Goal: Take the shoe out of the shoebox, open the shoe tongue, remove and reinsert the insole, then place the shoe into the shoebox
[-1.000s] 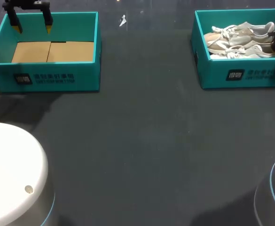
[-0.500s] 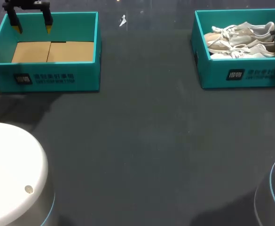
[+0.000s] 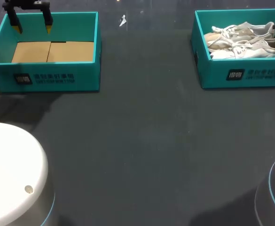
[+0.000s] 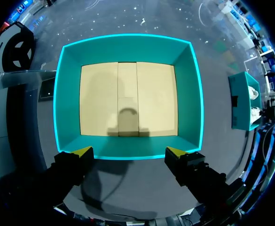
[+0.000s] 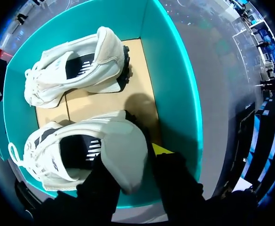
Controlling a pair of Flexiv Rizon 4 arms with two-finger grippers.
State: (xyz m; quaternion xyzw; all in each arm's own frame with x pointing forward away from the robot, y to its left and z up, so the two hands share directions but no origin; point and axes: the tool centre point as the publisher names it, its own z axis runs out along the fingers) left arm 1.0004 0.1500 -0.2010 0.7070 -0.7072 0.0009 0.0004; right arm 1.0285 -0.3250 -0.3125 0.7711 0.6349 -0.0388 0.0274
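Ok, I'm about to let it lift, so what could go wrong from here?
The right jaws hold the near shoe only by its heel, so it may hang toe-down and slip out. The heel sits close to the shoebox wall, which could catch the shoe or drag the box along.

One desk [image 3: 142, 141] carries two teal boxes: an empty box [image 3: 48, 80] at ten o'clock, a filled box [image 3: 240, 75] at two o'clock. Two white shoes lie there: near shoe [image 5: 118, 146], far shoe [image 5: 76, 66].
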